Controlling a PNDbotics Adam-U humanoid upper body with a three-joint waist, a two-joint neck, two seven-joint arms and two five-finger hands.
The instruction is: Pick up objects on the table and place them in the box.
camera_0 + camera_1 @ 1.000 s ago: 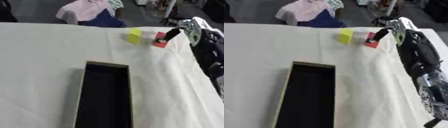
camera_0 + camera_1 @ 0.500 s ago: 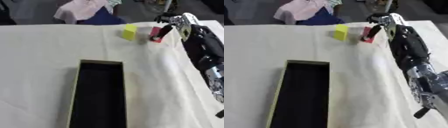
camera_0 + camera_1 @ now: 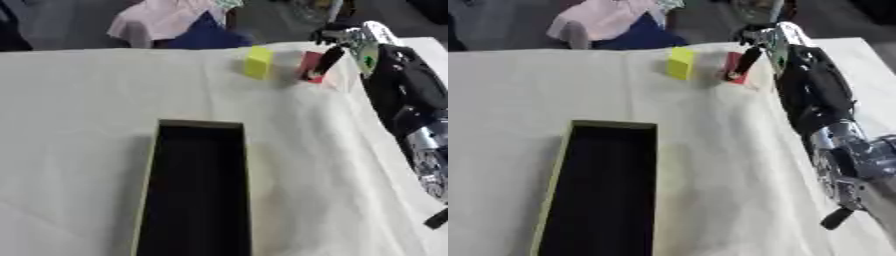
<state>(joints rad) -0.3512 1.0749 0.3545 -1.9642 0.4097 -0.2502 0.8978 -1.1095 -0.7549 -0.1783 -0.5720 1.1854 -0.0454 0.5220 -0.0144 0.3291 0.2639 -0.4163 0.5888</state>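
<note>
I have the right hand (image 3: 350, 42) extended far beyond the box (image 3: 194, 190) because the red block (image 3: 310, 65) sits there just right of the yellow block (image 3: 257, 61), and its curled fingers (image 3: 745, 60) touch the red block, full closure not discernible.

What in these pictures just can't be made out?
- Right hand: blurred in both eye views, so whether it grips the red block is unclear.
- Left hand: outside both views.
- Box interior: too dark to show the bottom, and its near end is cut by the lower edge.
- Cloth heap: cut by the top edge.
</note>
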